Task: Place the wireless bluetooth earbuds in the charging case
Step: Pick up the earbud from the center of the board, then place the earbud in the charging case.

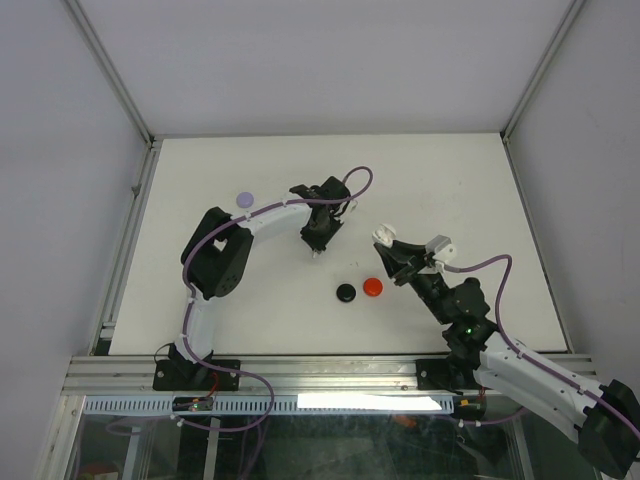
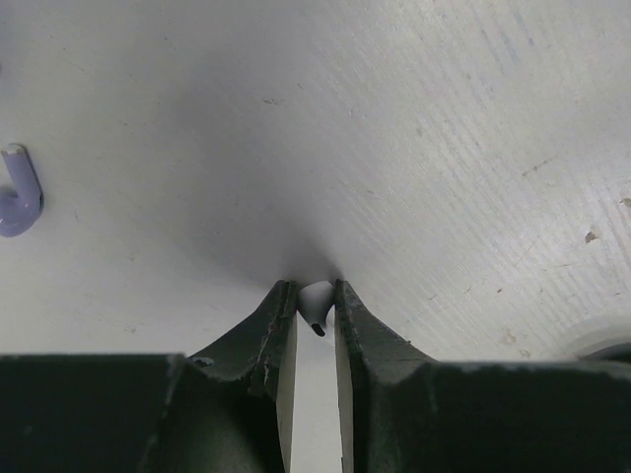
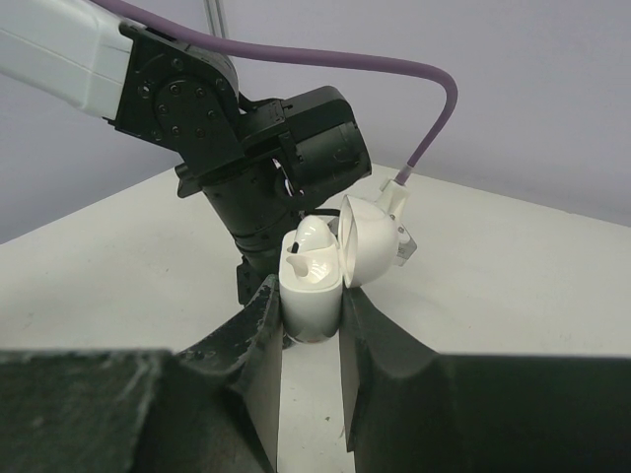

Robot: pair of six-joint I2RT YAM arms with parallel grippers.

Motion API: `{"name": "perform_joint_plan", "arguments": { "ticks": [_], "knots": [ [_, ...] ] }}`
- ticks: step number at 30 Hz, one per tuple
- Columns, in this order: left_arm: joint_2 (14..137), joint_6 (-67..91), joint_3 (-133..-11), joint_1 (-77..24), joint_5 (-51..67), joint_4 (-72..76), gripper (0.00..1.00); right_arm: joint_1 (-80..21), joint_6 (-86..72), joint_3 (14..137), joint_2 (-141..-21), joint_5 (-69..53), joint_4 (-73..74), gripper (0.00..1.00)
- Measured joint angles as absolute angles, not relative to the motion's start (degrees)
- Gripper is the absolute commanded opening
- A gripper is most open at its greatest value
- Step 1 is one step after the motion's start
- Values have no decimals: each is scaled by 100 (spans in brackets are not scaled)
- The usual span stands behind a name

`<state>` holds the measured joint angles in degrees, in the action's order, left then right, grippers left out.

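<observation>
My left gripper [image 2: 315, 288] is shut on a white earbud [image 2: 316, 300], pinched at the fingertips right at the table surface. In the top view the left gripper [image 1: 316, 249] points down at mid-table. A lavender earbud [image 2: 18, 193] lies loose on the table to its left. My right gripper [image 3: 312, 292] is shut on the white charging case [image 3: 314, 307], held upright above the table with its lid [image 3: 375, 242] flipped open. One white earbud [image 3: 315, 238] sits in the case. In the top view the case [image 1: 383, 237] is to the right of the left gripper.
A black puck-like case [image 1: 346, 292] and a red one [image 1: 372, 287] lie on the white table [image 1: 450, 190] in front of the grippers. A lavender round case [image 1: 244, 200] sits at the back left beside the left arm. Grey walls enclose the table.
</observation>
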<state>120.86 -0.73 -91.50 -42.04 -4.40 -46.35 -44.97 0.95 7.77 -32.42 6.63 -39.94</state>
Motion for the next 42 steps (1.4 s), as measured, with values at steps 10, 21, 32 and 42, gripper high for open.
{"name": "perform_joint_plan", "arguments": {
  "ticks": [10, 21, 32, 42],
  "knots": [
    [11922, 113, -9120, -4206, -707, -4665, 13, -4497, 156, 777, -3607, 510, -3997, 0],
    [10346, 545, -8733, -4244, -1199, -4112, 12, -4497, 362, 781, -4171, 489, -4471, 0],
    [8890, 716, -7959, -4906, -1651, -2934, 13, -4497, 486, 816, -4932, 353, -5376, 0],
    [8112, 729, -7395, -5428, -1796, -1964, 14, -4497, 506, 816, -5496, 246, -6239, 0]
  ]
}}
